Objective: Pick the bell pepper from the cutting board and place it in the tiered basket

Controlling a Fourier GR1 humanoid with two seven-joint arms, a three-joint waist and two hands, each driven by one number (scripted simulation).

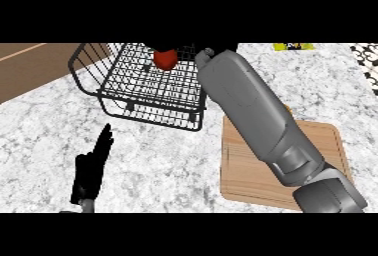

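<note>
The red bell pepper (pixel 165 60) hangs over the far part of the black wire tiered basket (pixel 118 100), just above its mesh. My right forearm reaches from the lower right across the wooden cutting board (pixel 325 150) up to the basket. My right hand (pixel 193 50) sits at the top edge of the view, mostly cut off, with dark fingers curled on the pepper's top. The board shows nothing on its bare part. My left hand (pixel 92 167) rests open at the lower left, fingers straight, apart from the basket.
The counter is grey-white marble. A brown wooden surface (pixel 29 65) lies at the top left. A yellow item (pixel 294 46) sits at the top edge, right of centre, and a black-and-white patterned thing (pixel 367 56) at the far right edge.
</note>
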